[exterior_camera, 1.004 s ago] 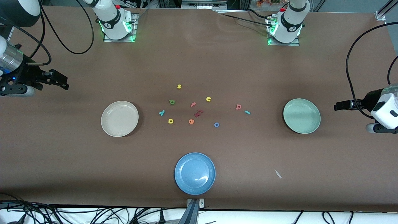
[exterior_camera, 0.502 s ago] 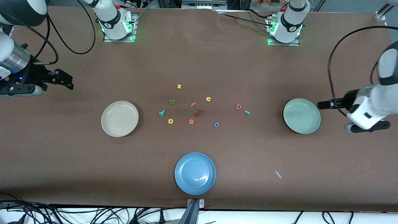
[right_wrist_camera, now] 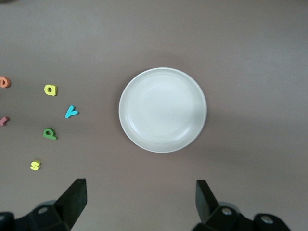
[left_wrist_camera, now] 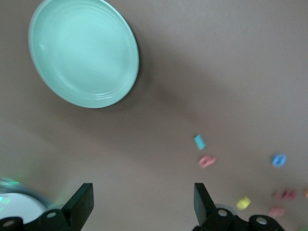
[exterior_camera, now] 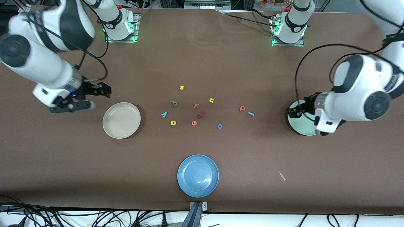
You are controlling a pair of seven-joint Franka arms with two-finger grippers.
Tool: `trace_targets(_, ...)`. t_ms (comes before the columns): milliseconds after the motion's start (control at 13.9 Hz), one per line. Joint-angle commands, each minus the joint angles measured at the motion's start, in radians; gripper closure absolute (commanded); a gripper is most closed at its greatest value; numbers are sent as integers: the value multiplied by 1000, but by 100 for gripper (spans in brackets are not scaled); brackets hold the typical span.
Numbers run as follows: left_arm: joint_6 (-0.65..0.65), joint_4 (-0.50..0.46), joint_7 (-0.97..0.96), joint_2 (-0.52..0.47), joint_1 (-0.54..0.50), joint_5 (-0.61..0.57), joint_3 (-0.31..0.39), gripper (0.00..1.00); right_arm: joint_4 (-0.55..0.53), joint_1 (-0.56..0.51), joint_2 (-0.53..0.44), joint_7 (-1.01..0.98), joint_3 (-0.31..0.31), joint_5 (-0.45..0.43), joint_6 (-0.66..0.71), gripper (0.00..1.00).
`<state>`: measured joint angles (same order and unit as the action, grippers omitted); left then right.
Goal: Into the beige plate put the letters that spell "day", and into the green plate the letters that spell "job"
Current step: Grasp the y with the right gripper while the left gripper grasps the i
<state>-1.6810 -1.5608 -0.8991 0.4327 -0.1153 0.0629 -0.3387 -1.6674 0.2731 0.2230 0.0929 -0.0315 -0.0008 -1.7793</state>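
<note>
Bystanders: a blue plate (exterior_camera: pixel 198 175) sits nearest the front camera; a yellow s (exterior_camera: pixel 181 87), a yellow u (exterior_camera: pixel 211 100), a pink f (exterior_camera: pixel 196 106), an orange e (exterior_camera: pixel 194 123) and dark red pieces (exterior_camera: pixel 201 114) lie among the task letters on the brown counter (exterior_camera: pixel 202 63); a small pale scrap (exterior_camera: pixel 282 176) lies apart, near the front edge.
In the way: nothing covers any letter; the left arm's body hides part of the green plate (exterior_camera: pixel 300 121) in the front view.
Count: three plates, all bare; three "day" letters, three "job" letters, none in a plate.
Day letters: green a (exterior_camera: pixel 174 103), teal y (exterior_camera: pixel 164 114), yellow d (exterior_camera: pixel 173 122), clustered between the beige plate (exterior_camera: pixel 121 120) and the e.
Job letters: pinkish-red b (exterior_camera: pixel 242 108) just beside the thin teal j (exterior_camera: pixel 251 113), toward the green plate; blue ring o (exterior_camera: pixel 220 126) nearer the front camera.
Left end effector (left_wrist_camera: pixel 144 202): released, jaws wide, up over the green plate's edge.
Right end effector (right_wrist_camera: pixel 139 199): released, jaws wide, over the beige plate.
</note>
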Motion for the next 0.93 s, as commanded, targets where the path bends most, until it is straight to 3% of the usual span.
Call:
trace_targets(0,-213,-155,-191,-8,48,29,3,4,15,49,70,152,-7,-5,-61,0)
trace_targets(430,-672,-445,-464,3,149,23,3,1,5,167,219,667,-8,-2,-198,2)
trace_targets(645,-761,-466,-520,64,183,8,6,1,-72,233,239,906,-7,-1,-297,8)
trace_targets(860,-784,-472,-538,93,198,8,7,9,-182,261,246,1059,-7,-1,-478,16)
